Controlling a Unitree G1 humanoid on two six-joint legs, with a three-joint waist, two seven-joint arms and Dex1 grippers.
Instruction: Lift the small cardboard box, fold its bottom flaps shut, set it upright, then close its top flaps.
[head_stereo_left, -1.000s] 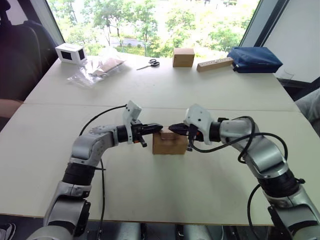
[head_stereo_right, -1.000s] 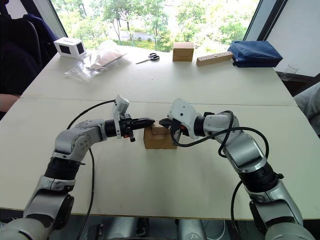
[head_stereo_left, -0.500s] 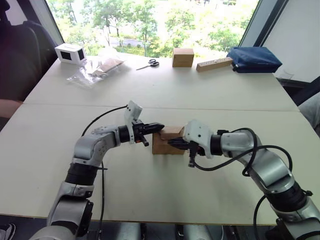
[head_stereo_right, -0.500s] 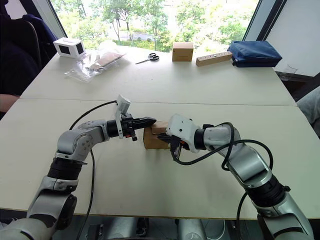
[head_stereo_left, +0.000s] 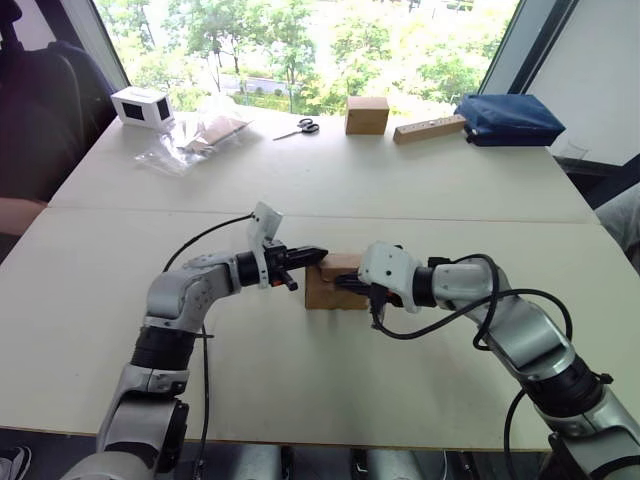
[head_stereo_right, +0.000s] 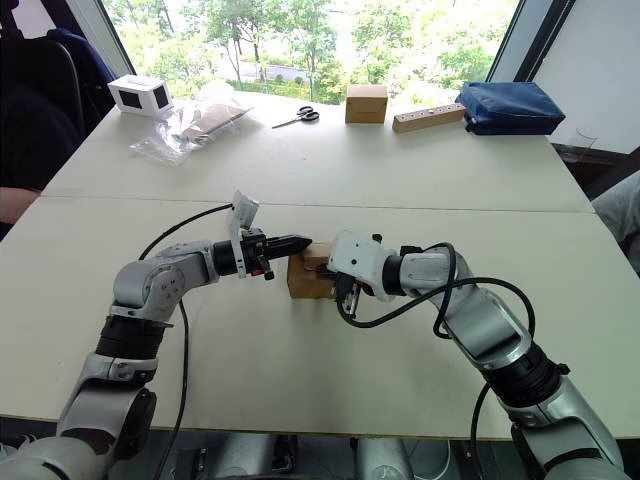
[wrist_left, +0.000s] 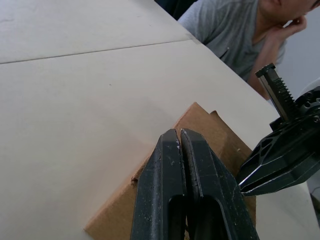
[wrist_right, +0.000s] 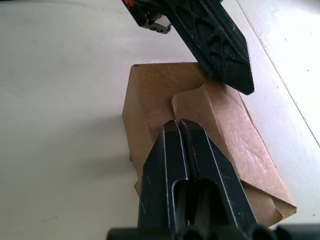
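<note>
Your small cardboard box (head_stereo_left: 333, 283) sits mid-frame on the tabletop (head_stereo_left: 400, 180), your left gripper (head_stereo_left: 318, 254) closed, tip at its top left edge, your right gripper (head_stereo_left: 343, 284) closed against its front.

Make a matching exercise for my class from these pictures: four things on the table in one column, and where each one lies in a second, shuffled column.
Things
1. small cardboard box
2. scissors
3. blue bag
4. white box with a dark face

Places
A. far right corner of the table
B. far left corner of the table
C. between the left gripper and the right gripper, near the table's middle
D. far side, left of the cube-shaped brown box

Pairs: 1-C, 2-D, 3-A, 4-B
</note>
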